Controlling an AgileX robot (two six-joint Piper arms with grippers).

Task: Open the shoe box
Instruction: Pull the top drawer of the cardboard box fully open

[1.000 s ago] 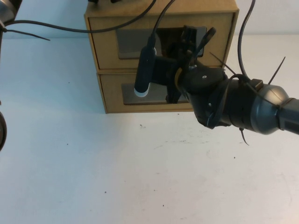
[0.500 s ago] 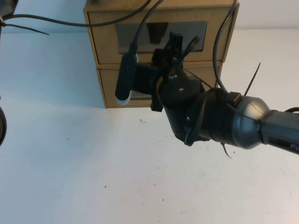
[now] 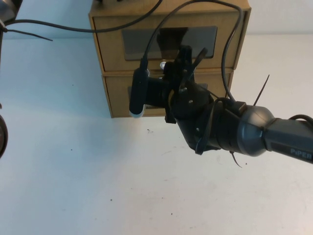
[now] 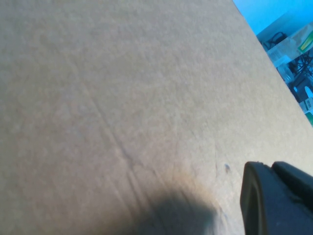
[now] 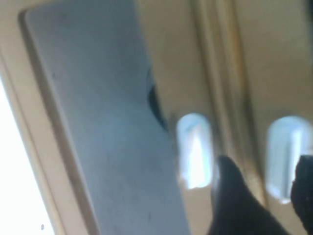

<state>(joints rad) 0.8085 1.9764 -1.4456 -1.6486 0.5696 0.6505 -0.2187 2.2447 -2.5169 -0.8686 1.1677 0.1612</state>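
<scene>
Right gripper (image 3: 193, 55) is nose-in at the front of the shoe box (image 3: 108, 46), jaws spread apart and empty, nothing pinched between them. The box is really two cardboard drawers stacked: the upper drawer directly ahead of the fingertips, the lower drawer (image 3: 117, 100) just beneath them. From the wrist camera two pale knobs show close ahead of the tips. One knob (image 5: 194, 147) sits off to the side next to the clear window (image 5: 98, 127). The other knob (image 5: 286, 156) lies right between the two dark fingertips (image 5: 230, 196), not yet squeezed. Which drawer that one belongs to, I can't say from here.

The left gripper (image 4: 276, 196) is up against a plain cardboard face of the box. Whether it's clamped or released I can't tell, nor whether it is actually pressing down.

Now the worries. That knob looks small and smooth, so a close that lands off-centre could skid off it and grab air. If the grip does take, cardboard this light may come along with the pull, the whole stack sliding towards the arm rather than the drawer running out, unless the left arm really is pinning it. A pull that isn't straight back could wedge the drawer in its sleeve. And the black cable (image 3: 122, 27) draped over the front, just above the gripper, could snag.
</scene>
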